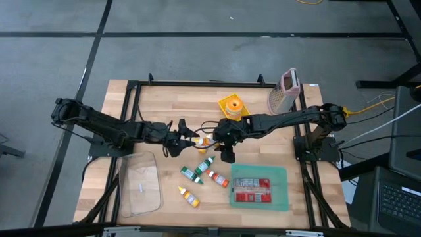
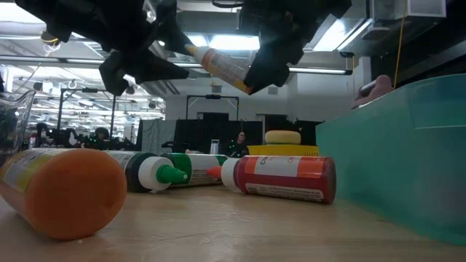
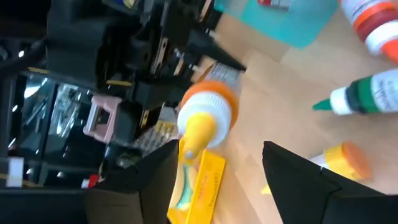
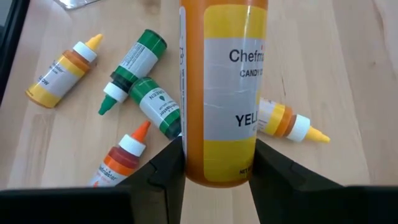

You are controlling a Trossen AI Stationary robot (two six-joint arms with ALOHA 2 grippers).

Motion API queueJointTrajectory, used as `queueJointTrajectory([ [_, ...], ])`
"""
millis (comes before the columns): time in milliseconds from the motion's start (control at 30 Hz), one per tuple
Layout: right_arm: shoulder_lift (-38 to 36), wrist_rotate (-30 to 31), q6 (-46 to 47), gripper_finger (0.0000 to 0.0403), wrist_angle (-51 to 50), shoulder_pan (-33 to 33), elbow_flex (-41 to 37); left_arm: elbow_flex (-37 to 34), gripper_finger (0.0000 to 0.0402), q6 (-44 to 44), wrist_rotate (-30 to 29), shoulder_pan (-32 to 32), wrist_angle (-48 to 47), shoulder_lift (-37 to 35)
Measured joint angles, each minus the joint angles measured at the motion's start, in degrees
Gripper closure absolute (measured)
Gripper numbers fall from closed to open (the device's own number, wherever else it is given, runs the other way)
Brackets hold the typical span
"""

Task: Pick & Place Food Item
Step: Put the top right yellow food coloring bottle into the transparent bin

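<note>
Yellow candy-colour bottle (image 4: 214, 93) is held up in the air above the middle of the tabletop (image 1: 158, 105), pinched at its base end between the two fingers of the right claw (image 4: 214, 168), so that claw is closed onto the bottle rather than fully closed. In the low view the bottle (image 2: 218, 65) is seen tilted, nozzle end pointed toward the left claw (image 3: 217, 180), whose fingers are partly open; the bottle's yellow tip (image 3: 196, 134) is seen just between them, not gripped by it. Below, on the wood, a loose bunch of similar small bottles is laid on their sides: two green bottles (image 1: 200, 168) crossed against each other, a red-orange bottle (image 1: 218, 178) just beside them, and another yellow bottle (image 1: 189, 196) nearer the front edge. One more yellow one (image 4: 289, 122) is seen lying under the held bottle in the right wrist view. A teal tray (image 1: 279, 197) with a red packet (image 1: 251, 189) in it is placed to the right of the bunch, a clear plastic container (image 1: 141, 184) to the left. Further back a yellow box (image 1: 231, 105) and a pinkish grater-like thing (image 1: 286, 89) can be made out.
</note>
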Motion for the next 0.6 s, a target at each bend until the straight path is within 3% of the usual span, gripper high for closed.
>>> queueJointTrajectory([
  [233,0.01,0.01,0.0,0.0265,0.1,0.0,0.0,0.0,0.0169,3.49,1.23,0.0,2.45,-0.02],
  [600,0.02,-1.25,0.22,0.0265,1.31,-0.04,0.0,0.0,0.0197,4.56,2.83,0.02,3.03,-0.02],
])
